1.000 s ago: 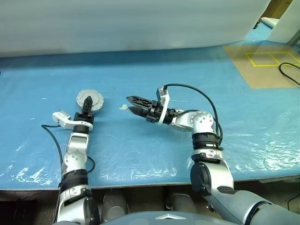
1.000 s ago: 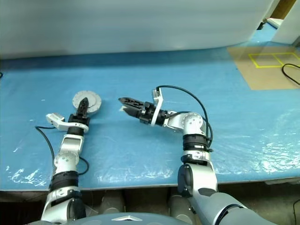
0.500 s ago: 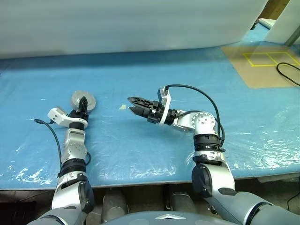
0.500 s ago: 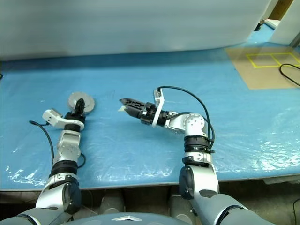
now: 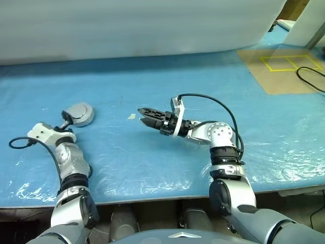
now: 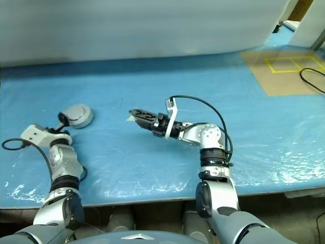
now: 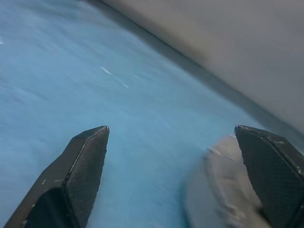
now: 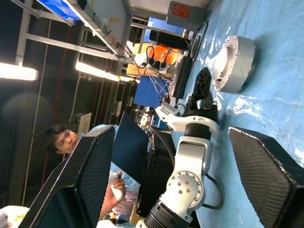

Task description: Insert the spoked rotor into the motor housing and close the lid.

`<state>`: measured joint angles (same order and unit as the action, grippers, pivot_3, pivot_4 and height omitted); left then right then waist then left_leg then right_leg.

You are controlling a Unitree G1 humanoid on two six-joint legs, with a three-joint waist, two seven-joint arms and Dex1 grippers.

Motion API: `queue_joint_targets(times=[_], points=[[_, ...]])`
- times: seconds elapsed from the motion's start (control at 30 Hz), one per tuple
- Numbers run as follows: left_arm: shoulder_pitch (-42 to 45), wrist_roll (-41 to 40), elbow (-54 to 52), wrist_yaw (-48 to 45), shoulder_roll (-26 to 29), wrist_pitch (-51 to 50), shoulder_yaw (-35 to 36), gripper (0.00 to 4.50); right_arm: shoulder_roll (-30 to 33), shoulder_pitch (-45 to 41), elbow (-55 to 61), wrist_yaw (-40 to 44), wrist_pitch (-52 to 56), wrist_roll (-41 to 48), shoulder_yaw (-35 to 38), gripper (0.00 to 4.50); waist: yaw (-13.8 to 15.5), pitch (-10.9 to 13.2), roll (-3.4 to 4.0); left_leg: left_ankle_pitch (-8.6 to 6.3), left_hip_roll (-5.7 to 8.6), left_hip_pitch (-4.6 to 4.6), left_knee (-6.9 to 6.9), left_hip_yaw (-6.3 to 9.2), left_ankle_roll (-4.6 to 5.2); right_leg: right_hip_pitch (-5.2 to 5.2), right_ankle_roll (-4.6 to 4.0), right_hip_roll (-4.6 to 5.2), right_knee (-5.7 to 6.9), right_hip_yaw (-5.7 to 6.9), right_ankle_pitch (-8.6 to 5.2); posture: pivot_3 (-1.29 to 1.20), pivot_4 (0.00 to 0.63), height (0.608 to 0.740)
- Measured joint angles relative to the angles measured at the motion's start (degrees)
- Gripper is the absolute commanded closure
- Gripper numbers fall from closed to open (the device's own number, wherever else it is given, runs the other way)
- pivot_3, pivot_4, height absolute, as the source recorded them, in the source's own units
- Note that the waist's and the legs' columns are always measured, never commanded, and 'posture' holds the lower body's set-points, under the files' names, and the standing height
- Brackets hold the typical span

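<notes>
A round silvery-grey unit (image 5: 78, 113) lies on the blue table (image 5: 152, 157) at the left: the lid's grey face is on top, with the motor housing's rim (image 8: 235, 78) under it. The spoked rotor is hidden. My left gripper (image 7: 171, 128) is open; its fingers (image 5: 65, 120) are level and just short of the unit's near left side, which lies blurred beside one finger (image 7: 270, 166). My right gripper (image 5: 140, 115) hangs open and empty above mid-table, pointing left at the unit.
A small pale scrap (image 5: 131, 116) lies just left of the right fingertips. A tan board with yellow tape (image 5: 277, 68) and a black cable (image 5: 310, 79) sit at the back right. A pale wall closes the table's far side. A person (image 8: 64, 140) is seated beyond the table's left end.
My left hand swung left and rolled, and its fingers opened off the round unit, which now lies a little further left. The right arm has kept still.
</notes>
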<state>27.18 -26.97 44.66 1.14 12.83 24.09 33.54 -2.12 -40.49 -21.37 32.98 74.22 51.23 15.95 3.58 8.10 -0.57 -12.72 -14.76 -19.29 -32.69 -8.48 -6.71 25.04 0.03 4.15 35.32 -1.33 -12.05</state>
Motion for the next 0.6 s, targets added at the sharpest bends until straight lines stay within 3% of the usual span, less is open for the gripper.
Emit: queue_joint_targets(times=[0.13,0.23,0.43,0.6], points=[[-0.97,5.11,-0.24,2.51,1.42,2.84,-1.78,0.03,0.34,0.9,1.07,0.5,-0.68,-0.03,-1.44,0.45,0.38,0.01,-0.02,0.0,0.0,0.0,0.04,0.04,0.0,0.04,0.0,0.0,-0.03,0.03,0.0,0.0,0.15,0.74],[-2.78,4.62,-5.24,-4.84,1.4,3.57,-4.61,0.03,1.15,2.21,4.62,1.89,-4.68,-2.25,-5.18,0.45,0.57,0.04,-0.09,0.0,0.0,-0.06,0.04,0.04,0.0,0.04,-0.01,0.04,-0.07,0.17,-0.01,0.0,0.15,0.74],[-8.8,-3.62,-20.73,-23.1,1.9,-0.46,-8.76,0.03,4.13,8.34,10.63,4.62,-25.27,-16.48,-17.62,0.45,0.23,0.07,-0.14,-0.01,-0.04,-0.27,0.12,0.02,-0.02,0.17,-0.1,0.03,-0.09,0.18,-0.06,0.0,0.15,0.74],[-15.99,-6.75,-30.49,-34.89,7.34,-8.05,-12.34,0.03,5.14,9.52,9.32,4.36,-43.3,-27.77,-22.71,0.45,-0.21,0.08,-0.13,-0.01,-0.03,-0.34,0.15,-0.01,-0.01,0.26,-0.19,0.03,-0.13,0.16,-0.12,0.0,0.15,0.74]])
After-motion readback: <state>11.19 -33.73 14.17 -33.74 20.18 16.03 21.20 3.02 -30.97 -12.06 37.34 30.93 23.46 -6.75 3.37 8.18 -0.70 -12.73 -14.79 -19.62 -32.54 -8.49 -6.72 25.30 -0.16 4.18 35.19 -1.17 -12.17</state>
